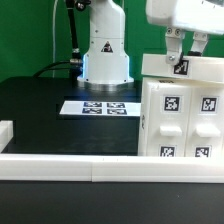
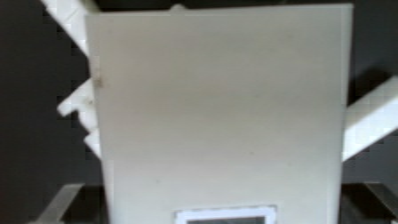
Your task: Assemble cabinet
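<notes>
The white cabinet body [image 1: 185, 120] stands at the exterior view's right, with several black-and-white tags on its front. A white tagged panel [image 1: 181, 66] sits at its top. My gripper [image 1: 186, 48] comes down from above, with one finger on each side of that panel, shut on it. In the wrist view the panel [image 2: 214, 110] fills most of the picture, with a tag [image 2: 228, 214] at its near end. The fingers [image 2: 57, 200] show at both of its sides. White edges of the body [image 2: 75, 100] show slantwise behind it.
The marker board [image 1: 104, 106] lies on the black table in front of the robot base [image 1: 105, 55]. A long low white rail [image 1: 90, 166] runs along the front, with a short end piece [image 1: 5, 131] at the exterior view's left.
</notes>
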Robot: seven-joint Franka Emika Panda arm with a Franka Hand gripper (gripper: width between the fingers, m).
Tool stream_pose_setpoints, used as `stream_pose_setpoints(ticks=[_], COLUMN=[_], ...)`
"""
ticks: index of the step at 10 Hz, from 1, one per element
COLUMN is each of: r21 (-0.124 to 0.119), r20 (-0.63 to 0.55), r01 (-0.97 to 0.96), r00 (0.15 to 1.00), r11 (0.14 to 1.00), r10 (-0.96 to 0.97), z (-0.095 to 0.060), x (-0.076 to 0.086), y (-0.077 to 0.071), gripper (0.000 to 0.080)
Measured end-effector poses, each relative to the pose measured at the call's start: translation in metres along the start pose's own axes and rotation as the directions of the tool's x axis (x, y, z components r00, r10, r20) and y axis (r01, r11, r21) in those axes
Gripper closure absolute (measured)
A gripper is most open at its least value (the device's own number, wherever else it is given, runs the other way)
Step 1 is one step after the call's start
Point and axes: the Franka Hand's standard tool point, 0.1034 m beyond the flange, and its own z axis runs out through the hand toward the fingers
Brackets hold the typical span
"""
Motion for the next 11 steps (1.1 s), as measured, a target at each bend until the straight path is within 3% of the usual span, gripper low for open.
stream_pose_setpoints(ticks=[2, 5, 7, 11], r21=[0.014, 0.029, 0.03, 0.044], r20=[-0.006, -0.007, -0.005, 0.017], r01=[-0.262, -0.631, -0.742, -0.929], r00=[0.965, 0.776, 0.67, 0.37], r11=[0.965, 0.776, 0.67, 0.369], r10=[0.262, 0.631, 0.742, 0.929], z=[0.0, -0.001, -0.002, -0.002], x=[-0.001, 0.004, 0.007, 0.008], y=[-0.003, -0.007, -0.01, -0.012], gripper=[0.024, 0.024, 0.024, 0.024])
